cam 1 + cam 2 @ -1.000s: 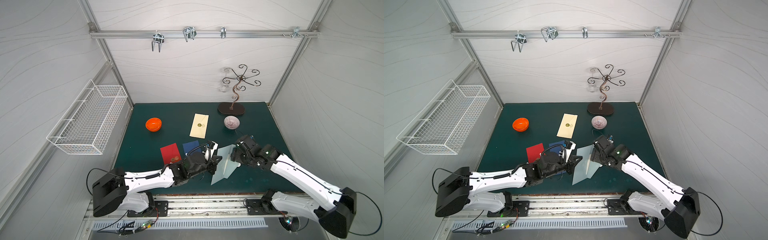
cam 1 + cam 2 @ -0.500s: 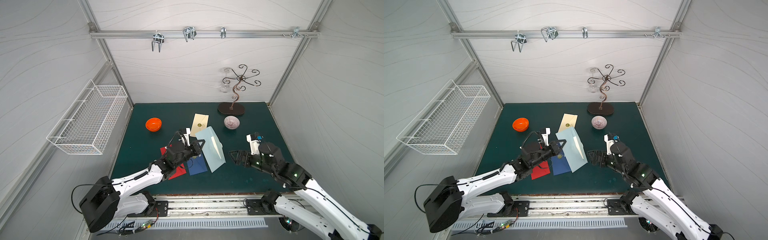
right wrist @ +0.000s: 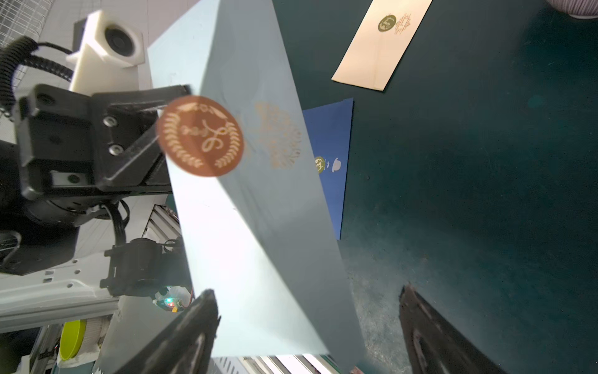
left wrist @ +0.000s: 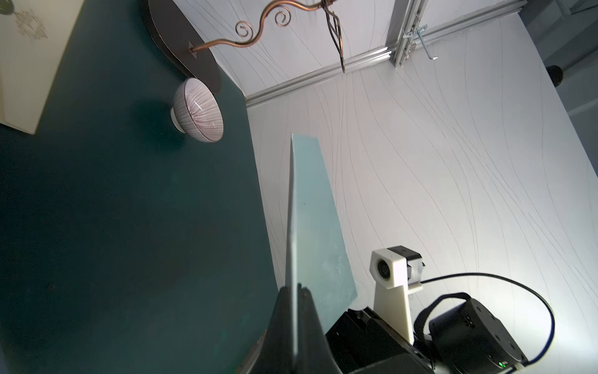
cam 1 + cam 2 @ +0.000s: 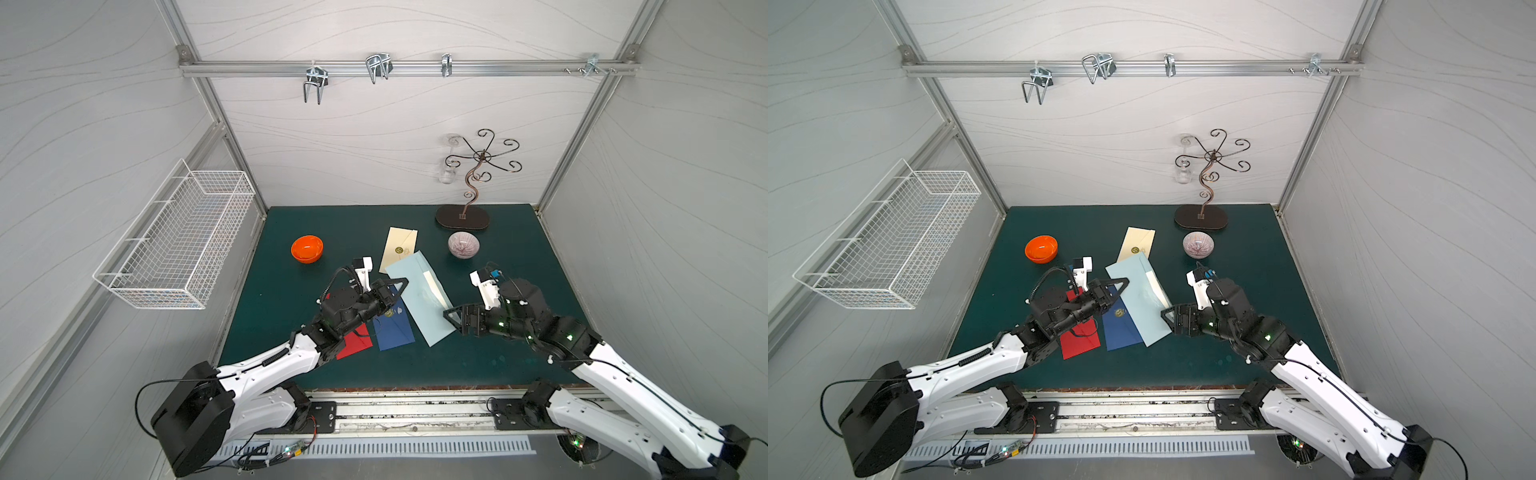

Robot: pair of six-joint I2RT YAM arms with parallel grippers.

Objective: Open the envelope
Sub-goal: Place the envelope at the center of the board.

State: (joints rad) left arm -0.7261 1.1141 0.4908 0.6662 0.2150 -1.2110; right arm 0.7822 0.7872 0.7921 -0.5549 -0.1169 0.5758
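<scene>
The light blue envelope (image 5: 419, 299), lower between both arms a second ago, now hangs above the dark blue envelope (image 5: 392, 330), pinched edge-on in our left gripper (image 5: 399, 286), while our right gripper (image 5: 451, 320) has let go, jaws wide and holding nothing, so we judge its seal (image 3: 199, 136) peeled loose.

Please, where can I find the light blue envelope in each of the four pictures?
Top view: light blue envelope, middle of the green mat.
Top view: middle again.
Left wrist: edge-on, centre.
Right wrist: centre, brown seal showing.
Shared landmark: cream envelope.
</scene>
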